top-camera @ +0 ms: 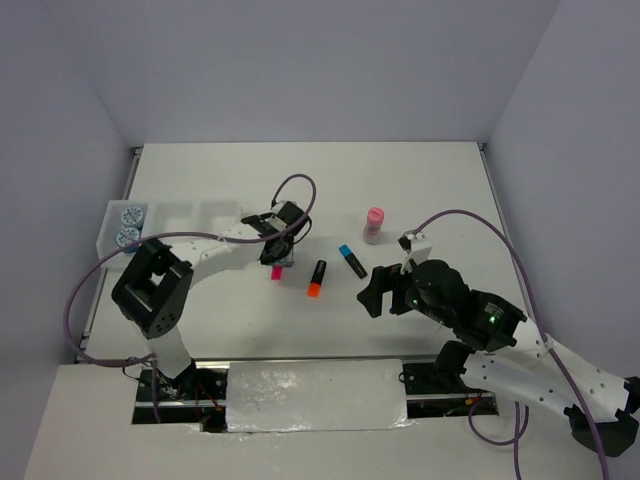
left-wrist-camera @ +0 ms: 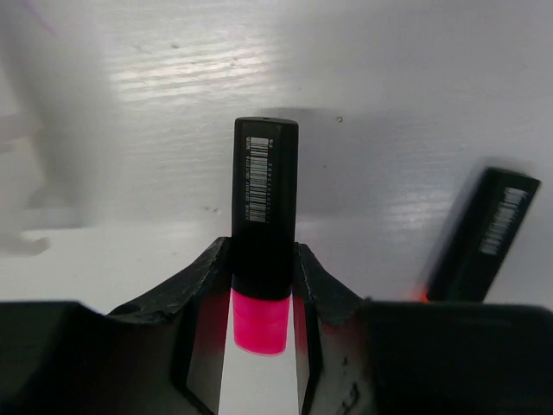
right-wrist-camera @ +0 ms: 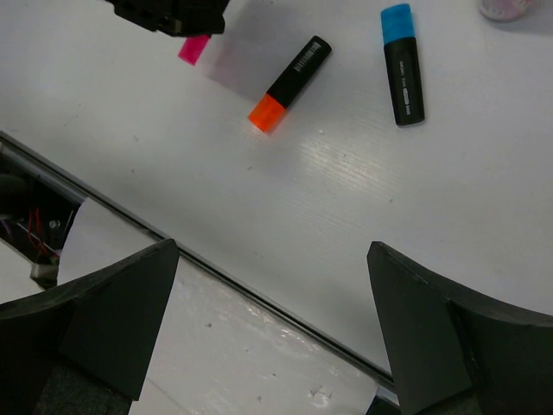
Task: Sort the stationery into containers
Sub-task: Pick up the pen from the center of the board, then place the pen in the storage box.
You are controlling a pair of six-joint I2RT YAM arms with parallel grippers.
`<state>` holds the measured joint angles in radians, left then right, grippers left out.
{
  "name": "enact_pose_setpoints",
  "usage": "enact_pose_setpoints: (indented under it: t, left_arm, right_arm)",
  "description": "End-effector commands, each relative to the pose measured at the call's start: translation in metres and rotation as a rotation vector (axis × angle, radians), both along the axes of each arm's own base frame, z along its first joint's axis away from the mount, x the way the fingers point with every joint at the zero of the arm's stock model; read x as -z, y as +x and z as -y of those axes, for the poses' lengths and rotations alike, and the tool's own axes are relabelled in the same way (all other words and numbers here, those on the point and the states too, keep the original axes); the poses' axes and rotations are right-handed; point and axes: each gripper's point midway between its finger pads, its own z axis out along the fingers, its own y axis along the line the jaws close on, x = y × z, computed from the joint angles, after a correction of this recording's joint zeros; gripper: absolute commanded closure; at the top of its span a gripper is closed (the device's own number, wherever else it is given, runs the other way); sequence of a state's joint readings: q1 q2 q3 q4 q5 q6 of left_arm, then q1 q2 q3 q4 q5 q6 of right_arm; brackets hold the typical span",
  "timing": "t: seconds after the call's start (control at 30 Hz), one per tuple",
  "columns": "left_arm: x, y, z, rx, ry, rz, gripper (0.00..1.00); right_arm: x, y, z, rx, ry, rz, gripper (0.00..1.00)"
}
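Pick step, by judgement: the left gripper (left-wrist-camera: 262, 281) is clamped on the pink marker (left-wrist-camera: 263, 190), right of the tray (top-camera: 200, 215); the right gripper (right-wrist-camera: 272, 320) hangs spread apart; the next move calls for carriage leftward into a free tray compartment.

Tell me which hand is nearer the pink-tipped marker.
Left. The left hand is closed on the pink-tipped marker, gripping its sides. The right hand hangs open, away on the far side of the orange-tipped marker, touching nothing.
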<state>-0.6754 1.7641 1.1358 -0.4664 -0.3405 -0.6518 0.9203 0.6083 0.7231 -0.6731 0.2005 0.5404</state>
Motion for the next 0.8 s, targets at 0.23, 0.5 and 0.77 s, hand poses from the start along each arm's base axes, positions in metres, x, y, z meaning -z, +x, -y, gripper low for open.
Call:
enact_pose_setpoints:
  t: [0.23,0.5,0.77]
  left_arm:
    - [-0.145,0.063,-0.103,-0.198,0.150,0.212,1.00]
    - [-0.152,0.081,-0.239,-0.478,0.354,0.065,1.00]
    - [-0.117,0.082,-0.284,-0.514,0.356,-0.060,1.00]
  right_arm:
    - [-0.019,0.005,-0.005,-0.027,0.045,0.074,0.02]
    - [-0.033,0.007,-0.012,-0.072,0.043,0.120,0.01]
    - [-0.037,0.007,-0.011,-0.102,0.022,0.155,0.01]
